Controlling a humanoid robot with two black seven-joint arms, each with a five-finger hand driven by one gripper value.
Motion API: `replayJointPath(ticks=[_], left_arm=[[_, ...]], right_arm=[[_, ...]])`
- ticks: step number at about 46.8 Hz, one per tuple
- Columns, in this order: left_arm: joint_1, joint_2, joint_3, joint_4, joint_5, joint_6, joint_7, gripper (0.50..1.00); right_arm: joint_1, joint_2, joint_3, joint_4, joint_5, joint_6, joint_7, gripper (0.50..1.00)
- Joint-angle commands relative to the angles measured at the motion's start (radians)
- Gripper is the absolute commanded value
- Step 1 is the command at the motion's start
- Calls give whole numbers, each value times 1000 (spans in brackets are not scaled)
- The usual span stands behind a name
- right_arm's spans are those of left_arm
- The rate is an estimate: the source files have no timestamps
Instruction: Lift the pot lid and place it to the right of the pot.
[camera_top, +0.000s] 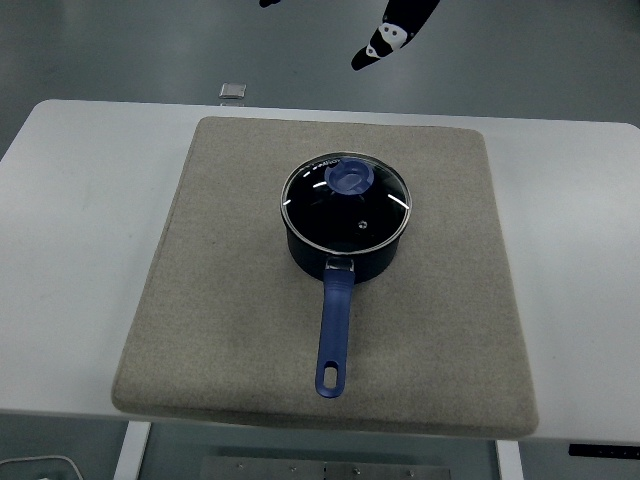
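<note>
At the picture's top edge, the black and white fingertips of one of your grippers show; you cannot tell which gripper it is. Your other hand is not visible. Mid-mat (230, 300), your pot (345, 250) wears its lid (345, 205), handle (334, 335) pointing toward you.

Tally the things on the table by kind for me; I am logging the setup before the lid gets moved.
Pots: 1, dark blue pot with a long blue handle
Lids: 1, glass lid with a blue knob, sitting on the pot
Mats: 1, grey mat under the pot
Total: 3
</note>
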Motion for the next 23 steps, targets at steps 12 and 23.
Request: replayJointPath(ticks=[12,23], left_arm=[[0,0,0,0,0,0,0,1000],[0,0,0,0,0,0,0,1000]], right_arm=[[-90,36,-8,2,-86,-63,0,868],[-114,44,-36,11,-178,-108,0,868]])
